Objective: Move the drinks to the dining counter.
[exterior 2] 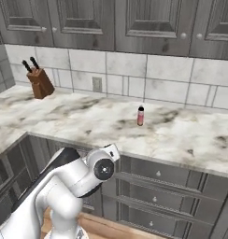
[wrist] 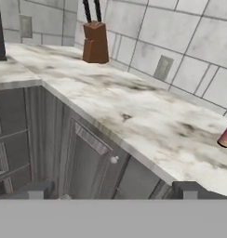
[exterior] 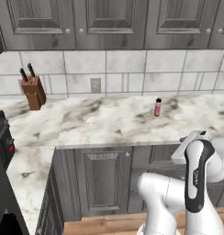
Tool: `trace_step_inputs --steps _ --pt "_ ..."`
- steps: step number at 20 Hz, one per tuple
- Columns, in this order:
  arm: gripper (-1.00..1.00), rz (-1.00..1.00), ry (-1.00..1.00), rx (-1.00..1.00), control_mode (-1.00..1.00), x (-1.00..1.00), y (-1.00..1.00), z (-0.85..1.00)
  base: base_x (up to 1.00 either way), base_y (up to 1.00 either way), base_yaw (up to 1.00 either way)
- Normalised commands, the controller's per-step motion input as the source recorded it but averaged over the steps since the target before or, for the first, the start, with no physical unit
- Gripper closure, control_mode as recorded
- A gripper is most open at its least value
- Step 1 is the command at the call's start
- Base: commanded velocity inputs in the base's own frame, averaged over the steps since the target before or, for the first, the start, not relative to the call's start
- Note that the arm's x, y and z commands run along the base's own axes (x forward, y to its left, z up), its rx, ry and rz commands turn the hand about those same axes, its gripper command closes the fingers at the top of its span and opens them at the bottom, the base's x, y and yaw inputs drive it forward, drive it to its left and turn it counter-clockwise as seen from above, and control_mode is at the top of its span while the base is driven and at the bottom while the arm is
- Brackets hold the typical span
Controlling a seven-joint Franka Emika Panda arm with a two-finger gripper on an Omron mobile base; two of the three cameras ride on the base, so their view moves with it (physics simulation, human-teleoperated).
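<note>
The pincer (wrist: 113, 193) stands wide open with nothing between its two dark fingertips (wrist: 38, 189), which rise at the bottom of the hand view, well apart from each other. It hangs in front of the dark grey panelled cabinet doors (wrist: 87, 158) below the bench, short of the bench's front edge and touching nothing. The white robot arm (exterior: 196, 176) is folded low before these cabinets.

On the white, grey-veined marble bench (exterior: 104, 121) along the tiled wall, the slim pink bottle with a dark cap (exterior: 157, 107) stands upright, back from the front edge and nearer the wall, with bare marble all around it. In the hand view the bottle (wrist: 226, 135) is cut by the right border.

Far along the bench, near its back edge and towards the inner corner, a brown wooden knife block (exterior: 33, 92) with two black handles stands against the tiles. A grey wall socket (exterior: 95, 85) sits in the backsplash between block and bottle. Grey panelled wall cupboards (exterior: 109, 23) hang above.
</note>
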Motion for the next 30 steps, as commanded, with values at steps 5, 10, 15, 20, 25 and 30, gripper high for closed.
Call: trace_step_inputs --steps 5,10,15,20,25,30 --pt "-1.0 0.0 0.0 0.0 1.0 0.0 0.0 0.0 0.63 -0.29 0.04" --pt "-1.0 0.0 0.0 0.0 1.0 0.0 0.0 0.0 1.0 0.0 0.07" --pt "-1.0 0.0 0.0 0.0 1.0 0.0 0.0 0.0 0.82 -0.03 0.06" --pt "-1.0 0.0 0.0 0.0 1.0 0.0 0.0 0.0 0.35 -0.19 0.01" --pt "-1.0 0.0 0.0 0.0 1.0 0.0 0.0 0.0 0.17 -0.01 0.01" --pt "-1.0 0.01 0.0 0.0 -1.0 0.07 -0.09 0.0 0.09 0.0 0.02"
